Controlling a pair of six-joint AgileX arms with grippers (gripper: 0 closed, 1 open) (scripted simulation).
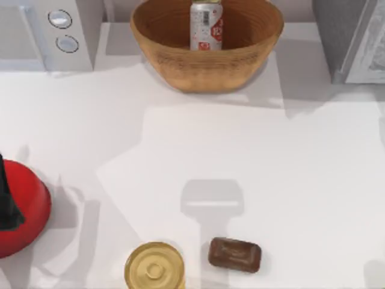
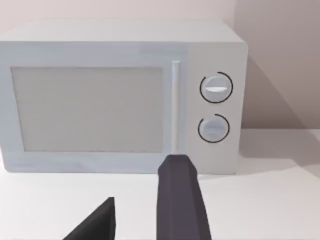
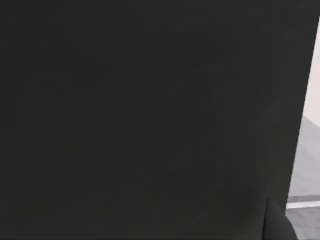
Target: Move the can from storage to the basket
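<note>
The silver can (image 1: 206,25) with red label marks stands upright inside the tan wicker basket (image 1: 180,66) at the back middle of the table. No gripper touches it. My left gripper (image 2: 142,187) is open with nothing between its dark fingers (image 2: 180,200), and it faces the white microwave (image 2: 100,100). In the top view a black part of my left arm (image 1: 7,198) shows at the left edge. The right wrist view is dark.
The microwave (image 1: 48,30) stands at the back left and a grey cabinet (image 1: 355,36) at the back right. A red round object (image 1: 27,211) lies at the left edge. A gold round-lidded tin (image 1: 154,268) and a brown block (image 1: 234,254) sit near the front.
</note>
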